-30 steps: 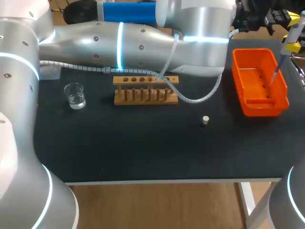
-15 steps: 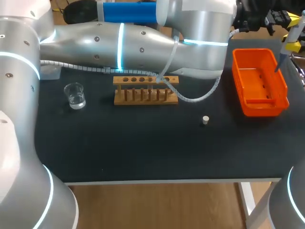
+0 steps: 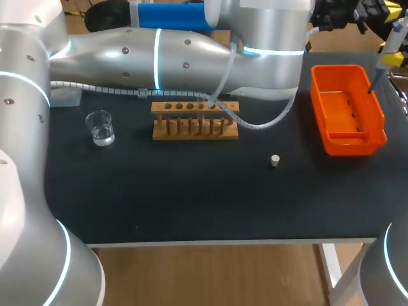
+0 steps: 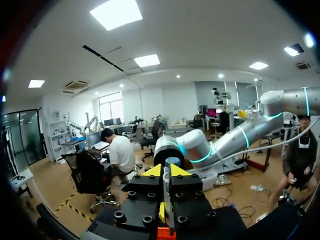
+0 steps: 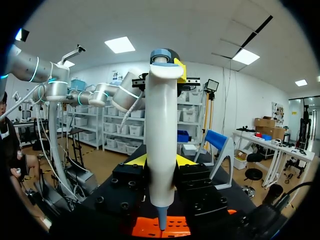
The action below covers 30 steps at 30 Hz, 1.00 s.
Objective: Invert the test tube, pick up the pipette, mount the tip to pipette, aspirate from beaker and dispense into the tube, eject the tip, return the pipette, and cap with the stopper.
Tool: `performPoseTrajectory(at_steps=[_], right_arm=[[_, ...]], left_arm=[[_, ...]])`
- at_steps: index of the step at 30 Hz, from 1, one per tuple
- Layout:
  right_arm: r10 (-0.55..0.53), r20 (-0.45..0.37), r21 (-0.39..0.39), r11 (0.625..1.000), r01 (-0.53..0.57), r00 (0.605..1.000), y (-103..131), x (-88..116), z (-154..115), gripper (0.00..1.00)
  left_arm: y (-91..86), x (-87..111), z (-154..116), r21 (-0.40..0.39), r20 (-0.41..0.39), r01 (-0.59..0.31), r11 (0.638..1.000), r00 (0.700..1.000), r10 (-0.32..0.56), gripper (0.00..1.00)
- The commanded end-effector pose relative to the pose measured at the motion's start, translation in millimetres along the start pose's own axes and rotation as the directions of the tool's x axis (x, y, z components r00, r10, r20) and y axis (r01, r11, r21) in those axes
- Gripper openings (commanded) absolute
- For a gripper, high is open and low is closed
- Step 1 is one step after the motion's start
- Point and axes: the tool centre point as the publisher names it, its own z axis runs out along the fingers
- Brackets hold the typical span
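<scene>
The right gripper (image 5: 161, 162) is pinching the pipette (image 5: 161, 125); its two yellow-tipped fingers (image 5: 136, 160) press on the white body from either side, and the pipette stands upright between them, blue-grey cap up, narrow end down. In the right wrist view that narrow end points at the orange bin (image 5: 145, 229) just under the gripper. In the head view the pipette (image 3: 389, 46) hangs slanted at the table's far right corner; its thin lower end sits over the far right rim of the orange bin (image 3: 349, 145), apart from the bin's floor.

The left arm (image 3: 159, 51) stretches across the back of the table from the left, passing behind the wooden rack (image 3: 195, 131); its hose droops down beside the rack's right end. The left gripper (image 4: 165, 171) faces out into the room; I cannot tell whether it grips anything.

A glass beaker (image 3: 100, 127) with clear liquid stands near the table's left edge, well apart from the rack; the small white stopper (image 3: 275, 160) lies on the black table (image 3: 191, 204) between rack and bin, nearer the front, touching neither.
</scene>
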Motion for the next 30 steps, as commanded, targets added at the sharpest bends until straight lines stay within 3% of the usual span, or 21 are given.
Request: performPoseTrajectory(at_steps=[1,7,14,24,30], right_arm=[[0.000,0.001,0.003,1.000,0.000,1.000,1.0,0.7,0.4,0.00],[0.000,0.001,0.003,1.000,0.000,1.000,1.0,0.7,0.4,0.00],[0.000,0.001,0.003,1.000,0.000,1.000,1.0,0.7,0.4,0.00],[0.000,0.001,0.003,1.000,0.000,1.000,1.0,0.7,0.4,0.00],[0.000,0.001,0.003,1.000,0.000,1.000,1.0,0.7,0.4,0.00]], left_arm=[[-12.6,2.7,-13.8,-0.012,0.017,-0.012,1.000,1.000,0.012,1.00],[-26.5,1.7,-34.2,-0.062,0.034,-0.043,0.997,0.998,0.045,1.00],[-31.7,6.1,-65.4,-0.100,0.000,-0.067,0.993,0.998,0.067,1.00],[-12.5,22.2,-110.5,-0.093,-0.052,-0.011,0.996,0.999,0.006,1.00],[5.7,36.3,-140.9,-0.091,-0.016,0.006,0.996,1.000,-0.008,1.00]])
